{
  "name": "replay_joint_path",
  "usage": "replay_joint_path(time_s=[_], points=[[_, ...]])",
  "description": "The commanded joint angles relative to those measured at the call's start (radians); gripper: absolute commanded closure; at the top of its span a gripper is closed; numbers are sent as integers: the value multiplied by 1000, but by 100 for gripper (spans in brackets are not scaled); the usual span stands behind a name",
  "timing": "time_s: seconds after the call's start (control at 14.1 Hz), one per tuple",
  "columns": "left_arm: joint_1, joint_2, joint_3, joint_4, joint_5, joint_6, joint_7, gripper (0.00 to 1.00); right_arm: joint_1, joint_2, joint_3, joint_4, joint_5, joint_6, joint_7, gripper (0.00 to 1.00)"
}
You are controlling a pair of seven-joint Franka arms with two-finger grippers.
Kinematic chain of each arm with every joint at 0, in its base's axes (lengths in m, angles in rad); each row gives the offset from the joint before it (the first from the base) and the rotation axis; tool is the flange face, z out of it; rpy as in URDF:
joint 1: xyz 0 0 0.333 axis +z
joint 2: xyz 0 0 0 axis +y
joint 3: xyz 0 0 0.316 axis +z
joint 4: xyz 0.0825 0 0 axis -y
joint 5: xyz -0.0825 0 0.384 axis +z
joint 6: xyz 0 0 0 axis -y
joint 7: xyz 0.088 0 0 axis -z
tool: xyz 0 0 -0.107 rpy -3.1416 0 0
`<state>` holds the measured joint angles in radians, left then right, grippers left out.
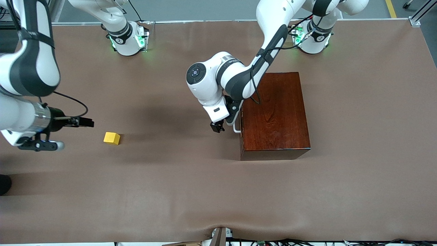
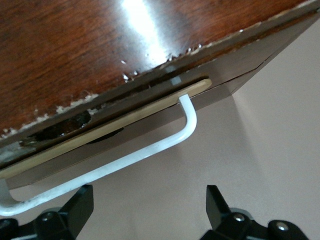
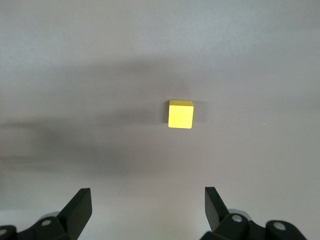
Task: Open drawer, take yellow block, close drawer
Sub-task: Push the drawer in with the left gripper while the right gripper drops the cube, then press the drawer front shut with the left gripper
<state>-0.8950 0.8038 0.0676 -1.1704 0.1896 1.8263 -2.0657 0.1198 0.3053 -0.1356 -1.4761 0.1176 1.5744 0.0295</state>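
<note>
the left pincer point(image 1: 223, 127) hung low beside the white loop handle point(image 2: 150, 150) of the drawer point(image 2: 125, 117), fingers spread wide and holding nothing, the handle no longer between them. the drawer sat in a dark reddish-brown wooden box point(image 1: 276, 112) toward the left arm's end of the bench point(image 1: 218, 191), and appeared shut or nearly so, only a pale strip of its front edge showing under the lid. the yellow block point(image 1: 112, 138) lay out on the bare bench toward the right arm's end, well apart from the box and not inside it. the right pincer point(image 3: 145, 207) was near the block, fully open and empty, with the cube ahead of its fingers in the right wrist view; that arm was drawing away from the block. judged from this, the step in hand was letting go of the handle and withdrawing after closing the drawer. doing it well would mean keeping the fingers wide and backing them clear of the handle's straight run and its bent corner, since a snagged finger could pull the drawer open again or drag the whole box across the bench.
</note>
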Motion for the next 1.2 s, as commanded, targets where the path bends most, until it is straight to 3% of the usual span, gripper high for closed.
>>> replay_joint_path(time_s=[0.0,0.49,1.13], points=[[8,-41,-9,3,2,-42,22,0,-20,-57,-5,-1,-9,-27,-6,0],[117,-242,0,-9,-93,-50,267,0,-23,-159,-19,49,-55,-136,-16,0],[320,-367,-3,-28,-168,-196,686,0,-69,-294,-21,22,-55,-175,-125,0]])
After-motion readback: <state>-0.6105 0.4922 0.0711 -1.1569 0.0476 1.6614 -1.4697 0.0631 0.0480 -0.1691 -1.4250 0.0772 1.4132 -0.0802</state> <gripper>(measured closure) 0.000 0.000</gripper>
